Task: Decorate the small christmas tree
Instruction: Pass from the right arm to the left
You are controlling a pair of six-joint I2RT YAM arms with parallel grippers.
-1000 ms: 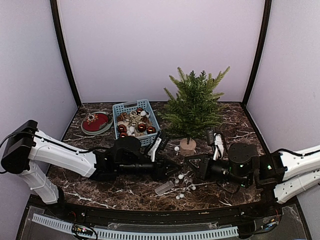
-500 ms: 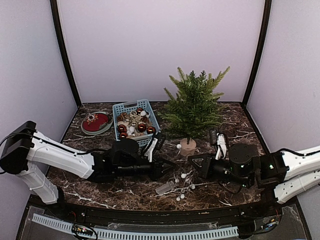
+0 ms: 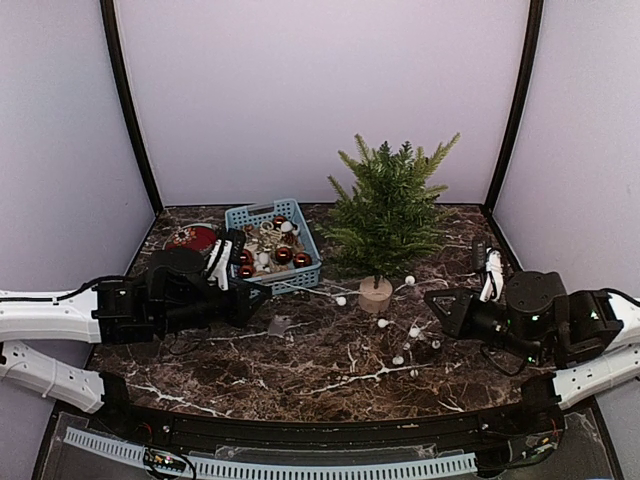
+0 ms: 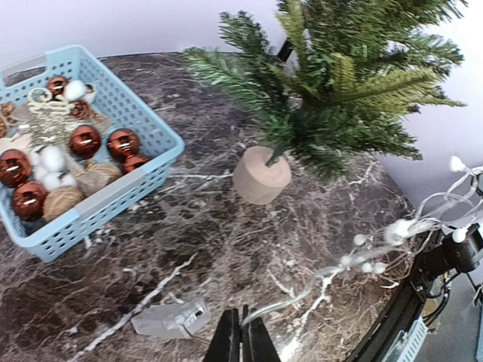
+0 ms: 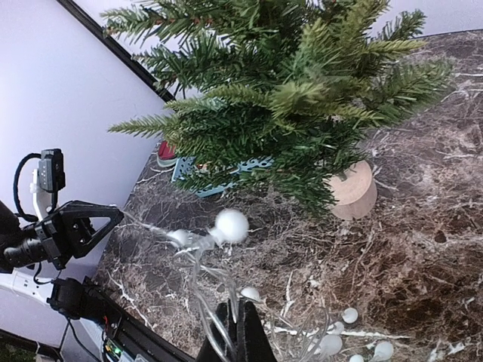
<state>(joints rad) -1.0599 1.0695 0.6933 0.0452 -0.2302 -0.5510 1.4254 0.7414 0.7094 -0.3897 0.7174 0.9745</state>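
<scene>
**Left gripper** (image 4: 243, 337): jaws pressed together on the thin wire of the lights (image 4: 355, 260). The clear battery box (image 4: 170, 320) lies on the table (image 3: 300, 375) just beside the fingers.

**Right gripper** (image 5: 240, 332): jaws likewise clamped, on a bunch of wire loops at the string's other end.

**Lights:** between the 2 grippers the string runs in front of the tree (image 3: 388, 205). Some white bulbs are lifted; others lie on the marble near the right gripper.

**Tree:** it stands upright on its wooden base (image 3: 376, 294), right of centre toward the table's far edge, with no ornaments on it.

**Basket** (image 3: 300, 282): it holds baubles (image 4: 84, 141) and sits to the tree's left, near the far edge.

**Step in hand, as judged:** spreading the lights out before draping them.

**Next move:** both arms must raise the string above the lower branches and carry it round the tree. They must not tip the base or drag the battery box.
</scene>
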